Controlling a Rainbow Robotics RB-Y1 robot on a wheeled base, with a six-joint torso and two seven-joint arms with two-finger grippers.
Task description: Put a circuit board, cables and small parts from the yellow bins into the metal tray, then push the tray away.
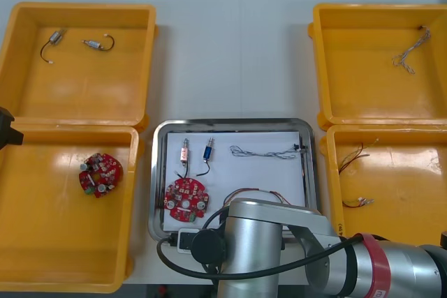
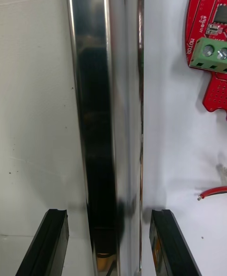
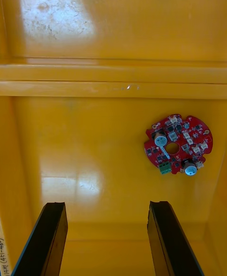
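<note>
Shiny metal tray with white inside (image 1: 230, 123) sits mid-tabletop (image 1: 230, 54). In it:
- a round red circuit board (image 1: 186, 197) at the near-left corner
- two small metal parts (image 1: 184, 152) just beyond the board
- a twisted grey cable (image 1: 265, 153) toward the far right
- a red and yellow cable (image 1: 260, 191) at the near side, by the right arm

Right end effector (image 2: 109, 212) straddles the tray's near rim, set wide. One of its fingers (image 2: 54, 238) is outside over the tabletop, the other inside over the white liner, with gaps either side of the rim. Left end effector (image 3: 106, 205) is spread wide, gripping nothing, over the near-left yellow bin (image 1: 56, 242). A second red circuit board (image 3: 178, 144) lies in that bin, ahead of the fingers.
</note>
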